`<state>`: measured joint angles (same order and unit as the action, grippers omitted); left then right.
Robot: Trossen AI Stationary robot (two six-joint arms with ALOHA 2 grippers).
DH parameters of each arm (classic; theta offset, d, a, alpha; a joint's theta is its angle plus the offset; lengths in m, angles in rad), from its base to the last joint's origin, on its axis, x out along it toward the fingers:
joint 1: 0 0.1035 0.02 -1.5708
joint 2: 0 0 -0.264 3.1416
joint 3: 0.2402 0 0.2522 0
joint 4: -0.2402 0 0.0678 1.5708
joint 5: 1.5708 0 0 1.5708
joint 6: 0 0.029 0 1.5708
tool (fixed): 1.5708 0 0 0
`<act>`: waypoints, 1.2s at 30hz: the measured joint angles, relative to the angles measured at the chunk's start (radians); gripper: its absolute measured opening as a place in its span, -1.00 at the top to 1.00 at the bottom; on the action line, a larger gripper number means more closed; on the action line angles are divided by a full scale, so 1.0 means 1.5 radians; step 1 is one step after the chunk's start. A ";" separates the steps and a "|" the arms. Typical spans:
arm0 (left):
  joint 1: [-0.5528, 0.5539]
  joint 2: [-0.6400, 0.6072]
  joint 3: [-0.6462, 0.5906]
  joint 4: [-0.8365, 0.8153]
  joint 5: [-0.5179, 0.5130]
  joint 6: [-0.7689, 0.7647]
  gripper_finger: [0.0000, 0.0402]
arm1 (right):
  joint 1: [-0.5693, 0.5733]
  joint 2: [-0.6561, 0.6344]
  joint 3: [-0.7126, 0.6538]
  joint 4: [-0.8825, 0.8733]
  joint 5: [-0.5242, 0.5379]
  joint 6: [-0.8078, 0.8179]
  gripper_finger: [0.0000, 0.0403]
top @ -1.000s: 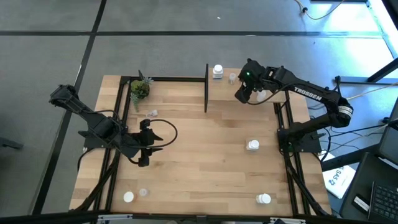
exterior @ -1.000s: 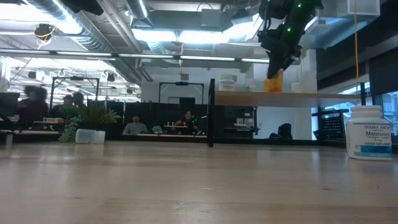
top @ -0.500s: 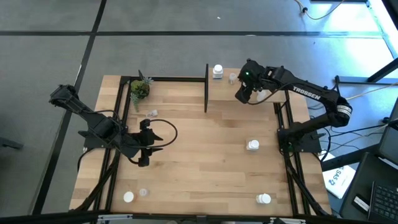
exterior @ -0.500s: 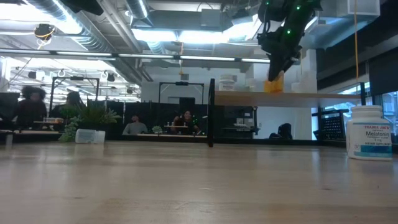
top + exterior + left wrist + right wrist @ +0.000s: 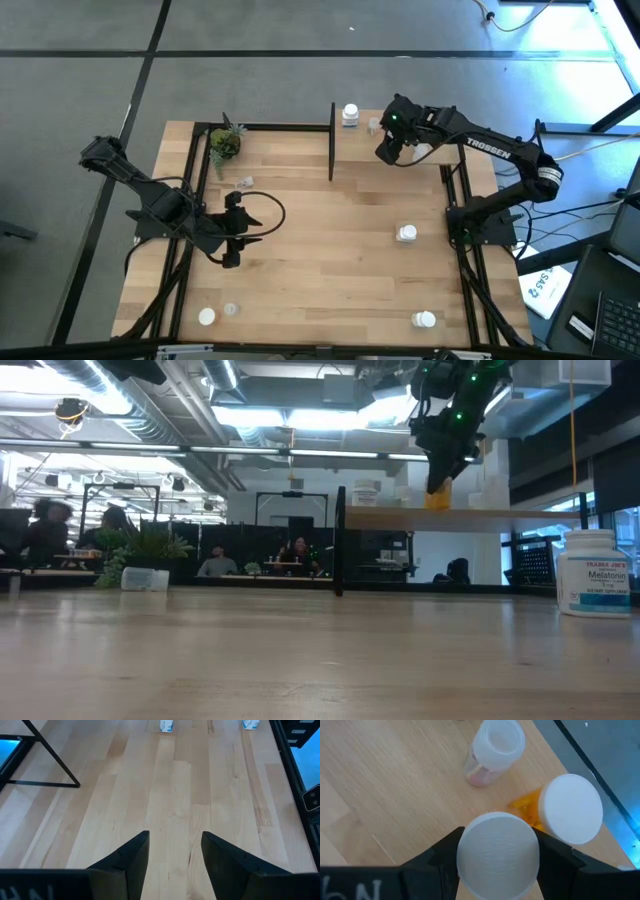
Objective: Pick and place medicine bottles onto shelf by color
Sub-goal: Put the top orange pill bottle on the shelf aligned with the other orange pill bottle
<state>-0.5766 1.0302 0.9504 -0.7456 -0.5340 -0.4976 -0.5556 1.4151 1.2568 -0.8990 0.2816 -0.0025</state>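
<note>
Right wrist view: the right gripper (image 5: 497,862) has its fingers clamped on a white-capped orange bottle (image 5: 497,852), upright above the light-wood shelf (image 5: 385,795) at the bench's far right corner, beside another orange white-capped bottle (image 5: 565,812).

R gripper (image 5: 388,153) over shelf (image 5: 400,175) corner.
</note>
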 joint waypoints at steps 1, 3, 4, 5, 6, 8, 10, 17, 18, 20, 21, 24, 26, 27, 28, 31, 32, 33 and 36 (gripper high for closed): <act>0.000 0.000 0.000 0.000 0.000 0.000 0.13 | 0.000 0.000 0.000 0.000 -0.003 -0.001 0.00; 0.000 0.000 0.000 0.000 0.000 0.000 0.13 | 0.000 0.000 0.000 -0.001 -0.009 -0.002 -0.02; 0.000 0.000 0.000 0.000 0.000 0.000 0.13 | 0.000 0.000 0.000 -0.001 -0.010 -0.002 -0.04; 0.000 0.000 0.000 0.000 0.000 0.000 0.13 | 0.000 0.000 0.000 -0.001 -0.010 -0.002 -0.06; 0.000 0.000 0.000 0.000 0.000 0.000 0.13 | 0.000 0.000 0.000 -0.002 -0.011 -0.002 -0.08; 0.000 0.000 0.000 0.000 0.000 0.000 0.13 | 0.000 0.002 -0.002 -0.011 -0.018 -0.002 -0.13; 0.000 0.000 0.000 0.000 0.000 0.000 0.13 | 0.000 0.006 -0.006 -0.018 -0.021 -0.003 -0.18; 0.000 0.000 0.000 0.000 0.000 0.000 0.13 | 0.000 0.001 -0.004 -0.009 -0.016 -0.006 -0.29; 0.000 0.000 0.000 0.000 0.000 0.000 0.13 | 0.000 0.000 -0.004 -0.008 -0.016 -0.008 -0.29; 0.000 0.000 0.000 0.000 0.000 0.000 0.13 | 0.000 -0.001 -0.004 -0.008 -0.016 -0.020 -0.29; 0.000 0.000 0.000 0.000 0.000 0.000 0.13 | 0.000 -0.001 -0.002 -0.010 -0.016 -0.021 -0.29; 0.000 0.000 0.000 0.000 0.000 0.000 0.13 | 0.000 -0.001 0.013 -0.010 -0.014 -0.022 -0.29; 0.000 0.000 0.000 0.000 0.000 0.000 0.13 | 0.000 -0.002 0.026 -0.010 -0.014 -0.021 -0.29; 0.000 0.000 0.000 0.000 0.000 0.000 0.13 | 0.000 -0.002 0.033 -0.010 -0.014 -0.021 -0.29; 0.000 0.000 0.000 0.000 0.000 0.000 0.13 | 0.000 -0.002 0.040 -0.011 -0.014 -0.021 -0.29; 0.000 0.000 0.000 0.000 0.000 0.000 0.13 | 0.000 -0.002 0.065 -0.021 -0.014 -0.020 -0.29; 0.000 0.000 0.000 0.000 0.000 0.000 0.13 | 0.000 -0.002 0.075 -0.027 -0.014 -0.022 -0.29; 0.000 0.000 0.000 0.000 0.000 0.000 0.13 | 0.000 -0.002 0.086 -0.037 -0.014 -0.021 -0.29; 0.000 0.000 0.000 0.000 0.000 0.000 0.13 | 0.006 -0.003 0.123 -0.079 -0.014 -0.022 -0.29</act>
<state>-0.5766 1.0302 0.9504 -0.7460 -0.5340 -0.4973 -0.5466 1.4113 1.4409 -1.0182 0.2609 -0.0351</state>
